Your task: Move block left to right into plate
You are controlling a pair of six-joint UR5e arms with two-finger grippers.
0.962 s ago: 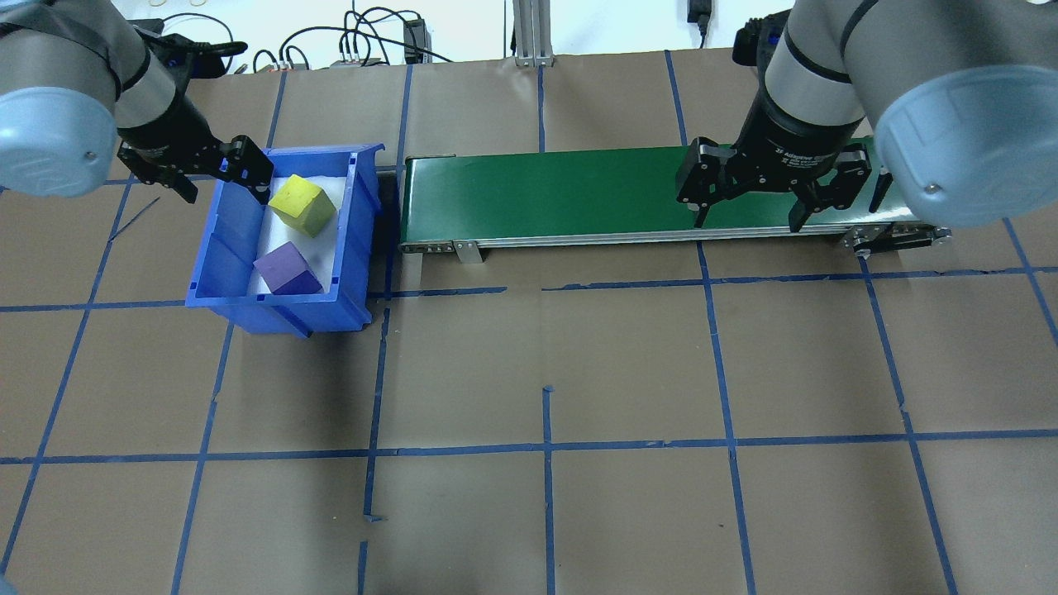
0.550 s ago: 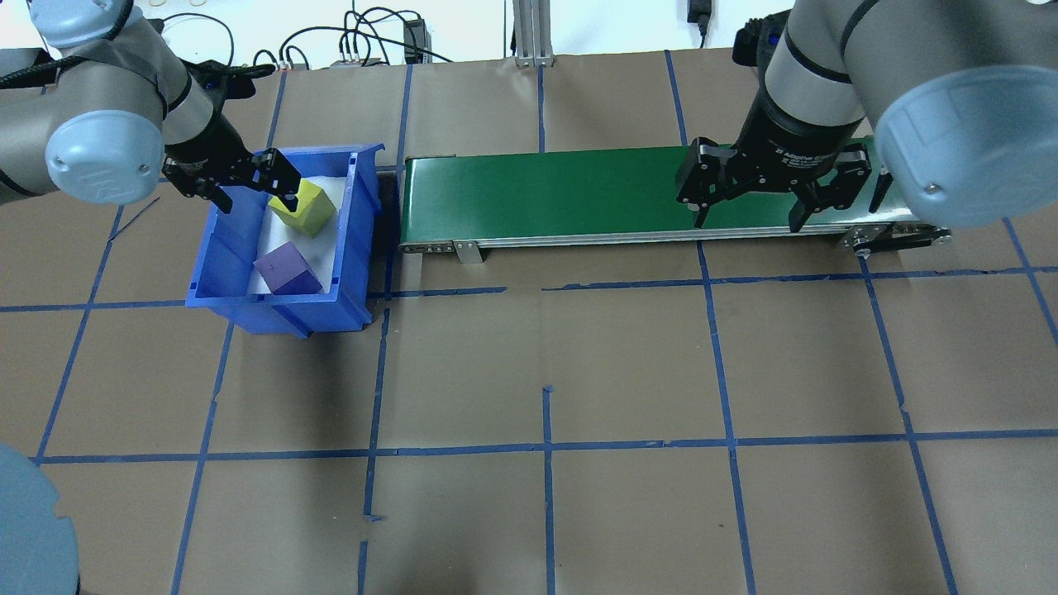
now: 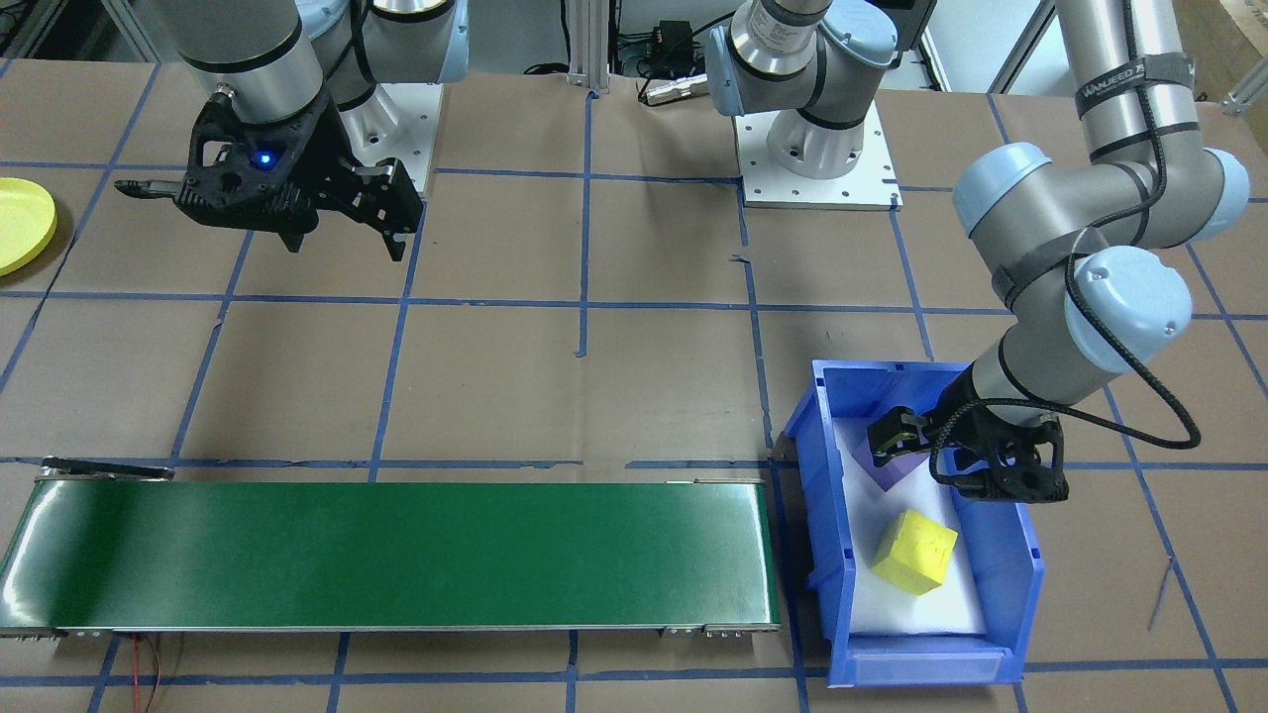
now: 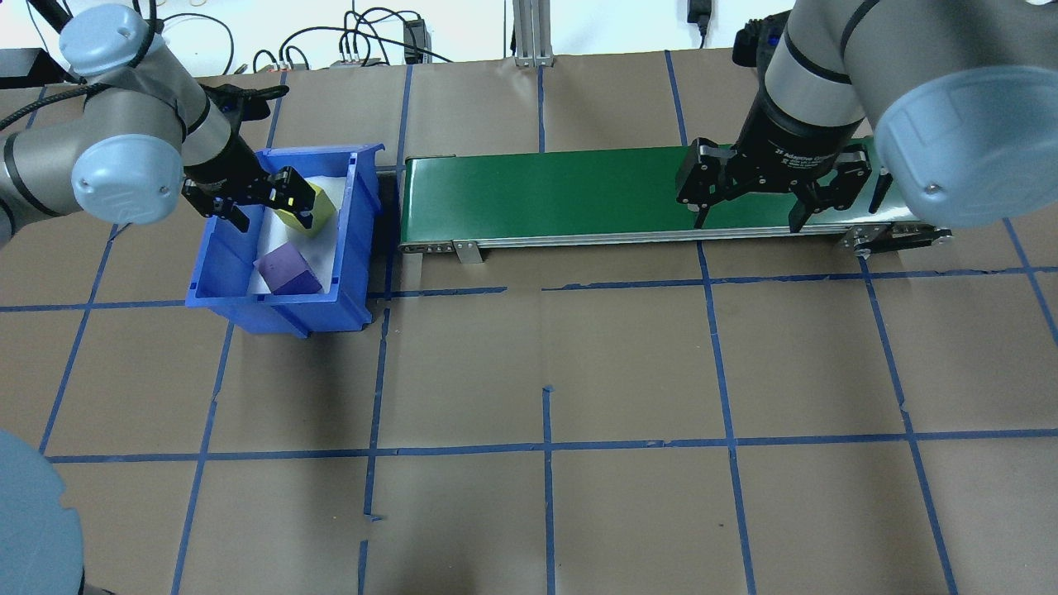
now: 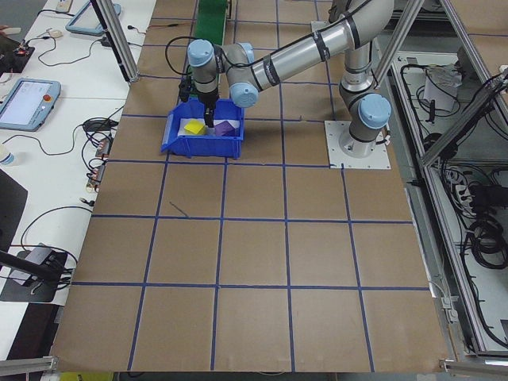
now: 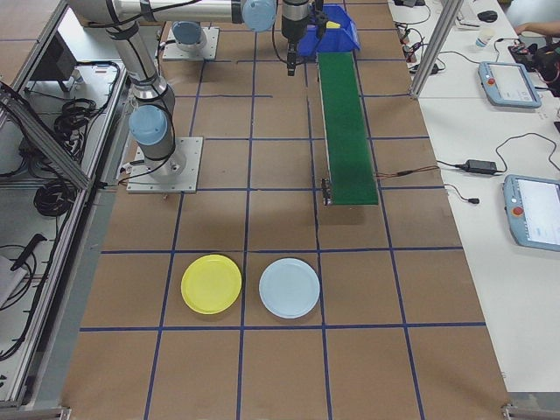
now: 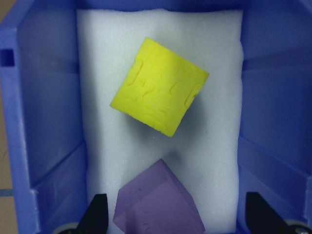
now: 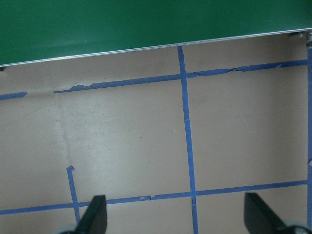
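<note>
A yellow foam block (image 7: 158, 92) and a purple block (image 7: 158, 204) lie on white foam inside the blue bin (image 4: 357, 240). My left gripper (image 4: 266, 207) hangs open inside the bin. In the left wrist view the purple block sits low between its fingertips (image 7: 97, 217), and none of them touches it. The yellow block (image 3: 916, 552) lies just beyond the gripper (image 3: 956, 460). My right gripper (image 4: 750, 216) is open and holds nothing, above the bare table beside the green conveyor (image 4: 562, 194). The yellow plate (image 6: 211, 283) lies far off on the robot's right side.
A pale blue plate (image 6: 290, 288) lies beside the yellow one. The conveyor (image 3: 396, 555) runs from the bin (image 3: 827, 555) towards the right arm. Brown paper with a blue tape grid (image 8: 187, 122) covers the table. Cables lie along the far edge.
My left arm has come almost straight down over the blocks in the bin. The right arm and both blocks have stayed put.
</note>
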